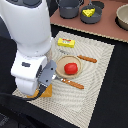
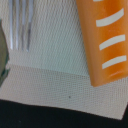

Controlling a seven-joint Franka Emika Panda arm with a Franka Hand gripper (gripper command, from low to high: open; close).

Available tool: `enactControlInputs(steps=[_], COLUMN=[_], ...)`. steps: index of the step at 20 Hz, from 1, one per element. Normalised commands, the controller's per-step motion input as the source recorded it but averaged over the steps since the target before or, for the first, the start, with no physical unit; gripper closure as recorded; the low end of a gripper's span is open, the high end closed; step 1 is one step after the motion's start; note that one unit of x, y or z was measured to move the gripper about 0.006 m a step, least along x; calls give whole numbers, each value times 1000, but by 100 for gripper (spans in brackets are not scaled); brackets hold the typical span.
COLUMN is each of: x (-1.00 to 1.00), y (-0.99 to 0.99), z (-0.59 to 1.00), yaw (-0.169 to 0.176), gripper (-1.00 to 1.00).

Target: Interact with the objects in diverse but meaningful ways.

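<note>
My gripper (image 1: pixel 42 88) hangs low over the near corner of the beige placemat (image 1: pixel 100 50), right above the orange-brown bread loaf (image 1: pixel 46 92); the arm hides its fingers. In the wrist view the loaf (image 2: pixel 102 40) shows white slash marks and lies flat on the mat, with one finger in sight at the left edge. A red tomato (image 1: pixel 71 68) sits in a tan bowl (image 1: pixel 62 63) mid-mat. The yellow red-marked packet (image 1: pixel 66 43) lies at the mat's far side. A yellow cheese wedge (image 1: pixel 89 12) rests in a blue-grey pot (image 1: pixel 96 17) at the back.
A fork (image 2: pixel 20 25) lies beside the loaf. Two orange-handled utensils (image 1: pixel 88 59) (image 1: pixel 74 84) flank the bowl. A second dark pot (image 1: pixel 69 8) and a beige bowl (image 1: pixel 123 18) stand on the brown board at the back.
</note>
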Motion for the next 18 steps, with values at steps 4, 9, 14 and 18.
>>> enactControlInputs(steps=[4, 9, 14, 18], x=[-5, 0, 133, 286], y=[-375, -238, -139, -109], z=[-26, -113, -115, -114], yaw=[74, 71, 40, 17], gripper=[-100, -100, -100, -100])
